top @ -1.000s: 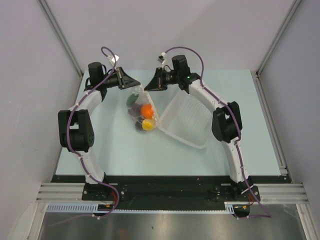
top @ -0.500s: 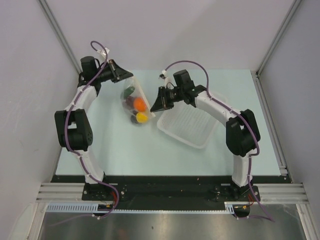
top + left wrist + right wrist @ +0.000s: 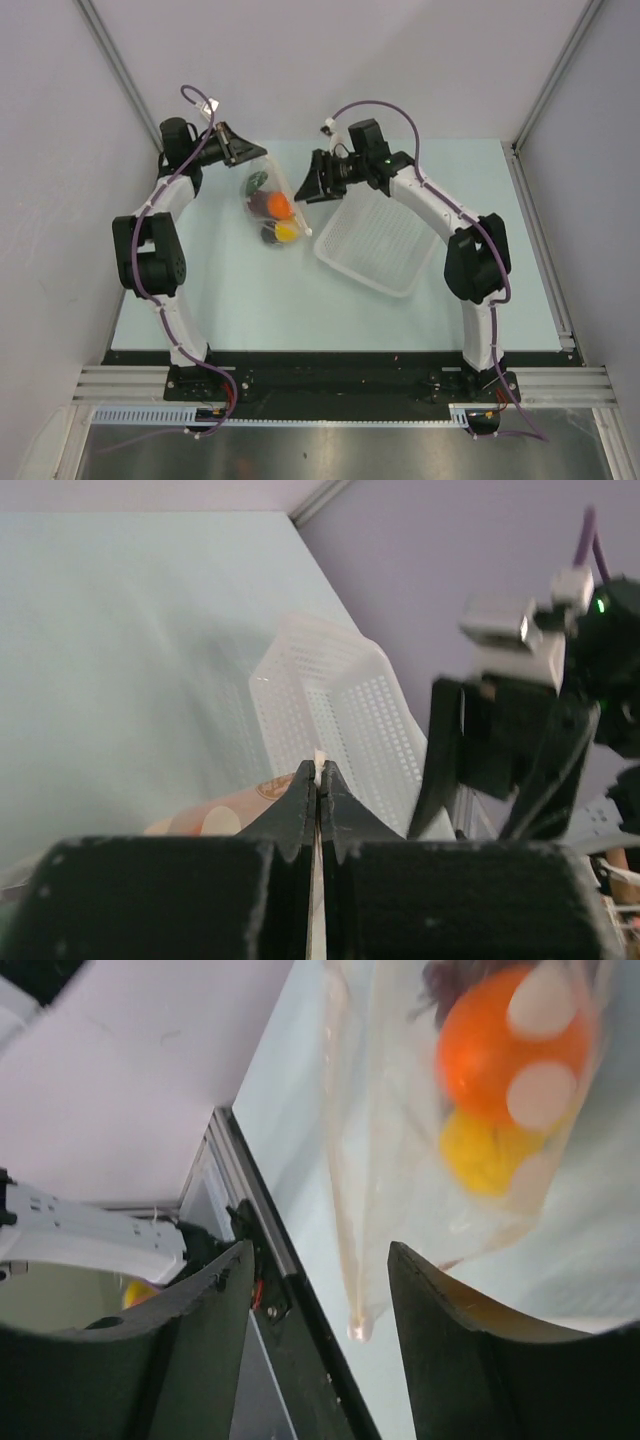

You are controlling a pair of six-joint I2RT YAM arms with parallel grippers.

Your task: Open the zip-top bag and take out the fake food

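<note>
Left arm holds the bag, right arm gets ready

The left gripper [image 3: 232,145] is pinched tight on the top edge of the clear, crinkly plastic zip-top bag [image 3: 272,205], which is over the back left of the table. The fake food, a round orange ball [image 3: 281,207] and a yellow fruit [image 3: 485,1150], is inside. The right gripper [image 3: 305,190] is spread wide and holds nothing. It should pinch the other lip and pull gently. Only the left wrist view shows the thin pinched strip.

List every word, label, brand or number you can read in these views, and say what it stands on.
No text can be read in any view.
The zip-top bag, the fake food inside it and the white basket show no print.
The white tags on the arm cables are too small to read.
</note>
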